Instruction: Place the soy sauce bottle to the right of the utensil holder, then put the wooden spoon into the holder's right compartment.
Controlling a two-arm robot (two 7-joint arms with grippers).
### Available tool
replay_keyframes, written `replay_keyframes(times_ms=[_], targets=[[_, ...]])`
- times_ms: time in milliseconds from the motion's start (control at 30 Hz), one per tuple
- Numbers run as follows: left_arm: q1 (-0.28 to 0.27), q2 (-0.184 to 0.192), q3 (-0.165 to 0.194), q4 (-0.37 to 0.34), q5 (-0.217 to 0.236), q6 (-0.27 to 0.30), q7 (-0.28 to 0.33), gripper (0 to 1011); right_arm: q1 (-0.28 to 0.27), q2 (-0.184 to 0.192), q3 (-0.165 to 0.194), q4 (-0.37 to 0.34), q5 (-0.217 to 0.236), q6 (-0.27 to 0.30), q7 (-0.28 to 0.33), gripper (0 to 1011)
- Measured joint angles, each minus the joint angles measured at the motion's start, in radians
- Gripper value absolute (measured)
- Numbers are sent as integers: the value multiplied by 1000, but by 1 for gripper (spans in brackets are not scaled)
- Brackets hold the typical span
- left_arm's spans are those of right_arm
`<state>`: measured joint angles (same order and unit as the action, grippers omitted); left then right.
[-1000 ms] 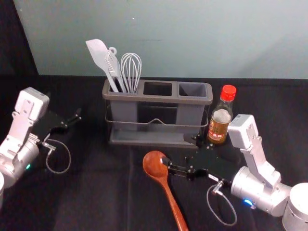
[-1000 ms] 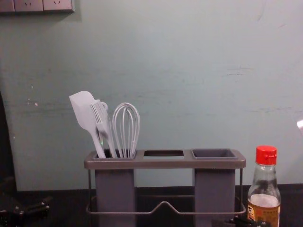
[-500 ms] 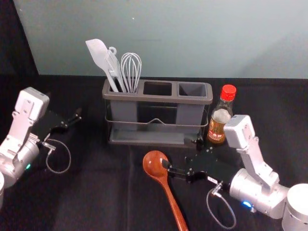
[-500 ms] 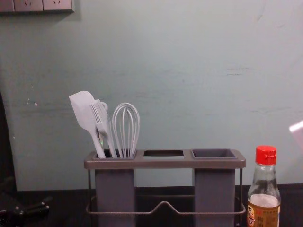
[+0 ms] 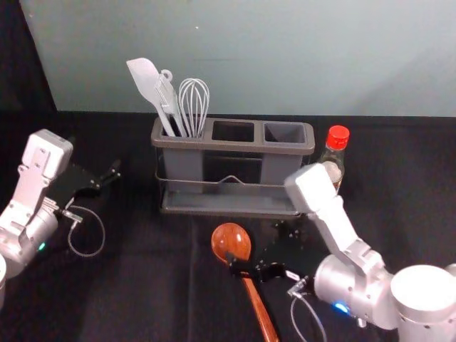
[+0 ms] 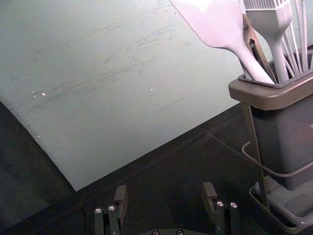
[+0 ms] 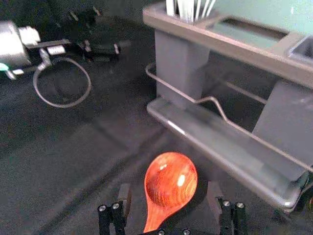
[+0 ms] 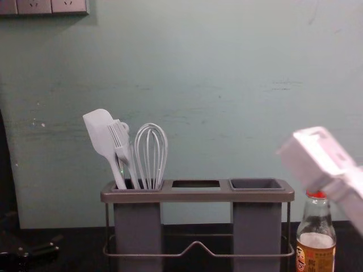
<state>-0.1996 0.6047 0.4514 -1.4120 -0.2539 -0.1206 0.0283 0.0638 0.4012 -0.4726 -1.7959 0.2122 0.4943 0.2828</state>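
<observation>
The fingers of my right gripper [image 5: 254, 243] are spread wide, one to each side of the reddish-brown wooden spoon [image 5: 261, 311] where its bowl meets the handle; I cannot tell whether either touches it. The spoon lies on the black cloth [image 5: 142, 285] in front of the holder. Its rounded bowl, glossy and streaked with darker grain, points toward the holder, and the long, slim handle runs back toward me.

Beyond it is the long grey three-compartment utensil holder [image 5: 235, 147], with a thin wire rail and a shallow grey tray [image 5: 221, 203] at its base. Its left compartment [image 8: 138, 226] holds a white flat-bladed spatula [image 5: 144, 77], a white bristled brush [image 8: 128, 161] and a white wire whisk [image 8: 151, 126], all handles down. The middle opening [image 5: 233, 131] is a plain rectangle; the right compartment [image 8: 257, 226] is a deep grey cup, open on top.

Just to the holder's right stands the clear glass soy sauce bottle [image 8: 316, 258], upright, red-capped, with an orange-brown label, partly behind my right arm. My left gripper [image 5: 95, 154] is parked left of the holder, its fingers apart.
</observation>
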Motion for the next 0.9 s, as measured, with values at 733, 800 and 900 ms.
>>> replay_keyframes(times_ms=[733,800,900], targets=[[0,0,0,0,0,0,0,1005,141,-120,-44,55,-71,374,-21,1003],[0,0,0,0,0,0,0,1005,150,-129,-44,66,-72,385,-13,1003],[0,0,0,0,0,0,0,1005,157,-139,-43,78,-74,389,-5,1003]])
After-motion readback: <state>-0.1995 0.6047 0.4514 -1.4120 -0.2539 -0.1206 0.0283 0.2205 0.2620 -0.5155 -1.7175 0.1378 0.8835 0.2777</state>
